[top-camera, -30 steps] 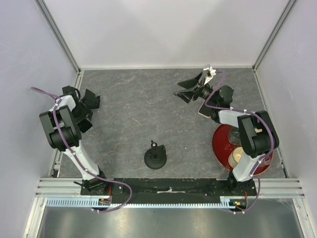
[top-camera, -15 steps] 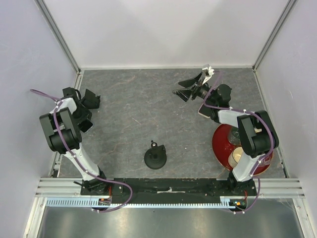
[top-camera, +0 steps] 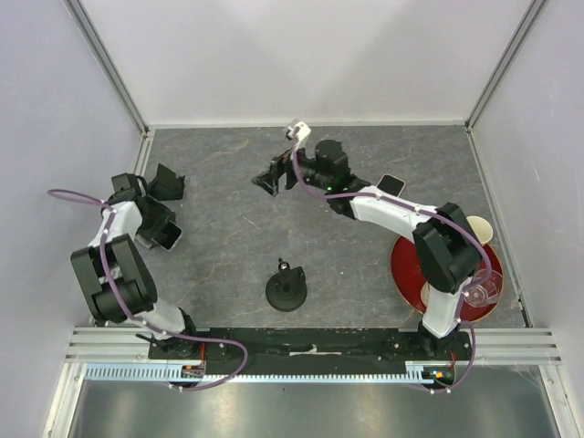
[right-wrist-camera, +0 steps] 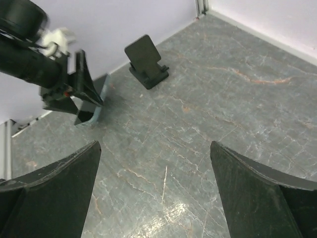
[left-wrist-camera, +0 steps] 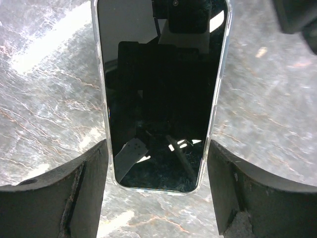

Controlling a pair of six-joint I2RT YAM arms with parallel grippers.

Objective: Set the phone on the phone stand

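L side: the left fingers (left-wrist-camera: 74,193) sit on either side of the phone (left-wrist-camera: 158,99), one against each long edge near its near short end, so they're closed on it at roughly phone width. Screen faces up, glossy black w/ a pale rim. The phone is low over the desk (top-camera: 237,219), far L; can't tell if it's flat or just lifted. From the top view it shows as a dark slab (top-camera: 170,236) under the L wrist. The phone stand (top-camera: 166,182) is just beyond it, near the back-L corner, black, apart from phone and fingers.

Centre front: a round black thing (top-camera: 286,290), alone.

Centre back: the right fingers (right-wrist-camera: 54,188) are spread wide w/ nothing between them, above the desk, pointing toward the stand.

R: a second phone (top-camera: 391,185) lies beside the R arm. A red plate (top-camera: 406,265) is at front R.
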